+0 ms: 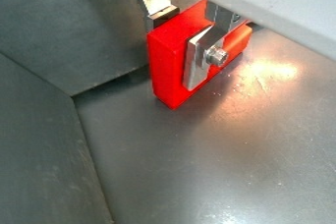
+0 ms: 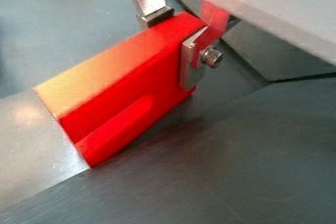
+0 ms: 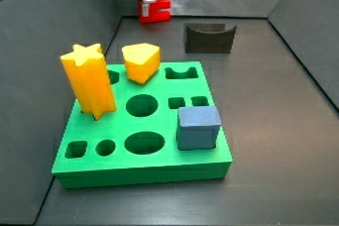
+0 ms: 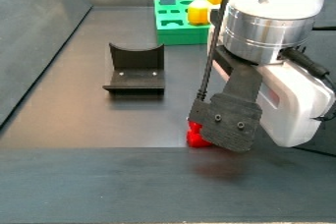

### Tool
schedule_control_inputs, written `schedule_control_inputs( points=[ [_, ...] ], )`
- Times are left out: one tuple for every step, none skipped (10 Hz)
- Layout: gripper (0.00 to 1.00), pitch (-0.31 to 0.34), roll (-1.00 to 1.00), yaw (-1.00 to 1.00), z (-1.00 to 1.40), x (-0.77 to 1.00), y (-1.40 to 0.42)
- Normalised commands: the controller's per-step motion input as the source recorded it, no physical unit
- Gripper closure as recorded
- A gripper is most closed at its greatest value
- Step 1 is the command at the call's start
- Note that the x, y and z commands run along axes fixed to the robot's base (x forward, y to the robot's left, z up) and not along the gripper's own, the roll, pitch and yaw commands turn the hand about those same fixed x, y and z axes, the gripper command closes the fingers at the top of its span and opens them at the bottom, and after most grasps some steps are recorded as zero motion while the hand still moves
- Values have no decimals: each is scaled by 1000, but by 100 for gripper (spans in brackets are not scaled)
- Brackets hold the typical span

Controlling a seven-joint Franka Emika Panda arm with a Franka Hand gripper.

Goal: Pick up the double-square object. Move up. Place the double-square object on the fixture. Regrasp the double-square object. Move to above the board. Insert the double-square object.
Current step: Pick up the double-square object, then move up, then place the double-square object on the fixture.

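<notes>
The double-square object is a small bright red block standing on the grey floor by the back wall. It also shows in the wrist view and in both side views. My gripper is down over it, one finger on each side, and looks shut on it. The near finger lies flat against the block's face. The far finger stands at its back edge. The fixture stands apart, to one side, and shows again in a side view. The green board lies farther off.
On the board stand a yellow star prism, a second yellow piece and a blue cube. Dark walls run close behind and beside the red block. The arm's large white wrist fills one side view.
</notes>
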Motion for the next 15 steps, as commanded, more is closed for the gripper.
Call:
schedule_control_inputs(
  points=[
    [100, 0, 0, 0, 0, 0, 0],
    [100, 0, 0, 0, 0, 0, 0],
    [100, 0, 0, 0, 0, 0, 0],
    [100, 0, 0, 0, 0, 0, 0],
    [100, 0, 0, 0, 833, 0, 0],
    [100, 1, -1, -8, 825, -2, -2],
    [100, -2, -3, -7, 788, -3, -1],
    [100, 0, -13, -1, 647, -9, 6],
    [100, 15, -30, -6, 504, -13, -13],
    [100, 20, -47, -5, 299, -17, -18],
    [100, 19, -55, -3, 190, -15, -15],
    [100, 0, 0, 0, 1000, 0, 0],
    [100, 5, -3, 0, 1000, 0, 0],
    [100, 22, -22, -1, 1000, -15, -9],
    [100, 19, -28, 1, 1000, -16, -8]
  ],
)
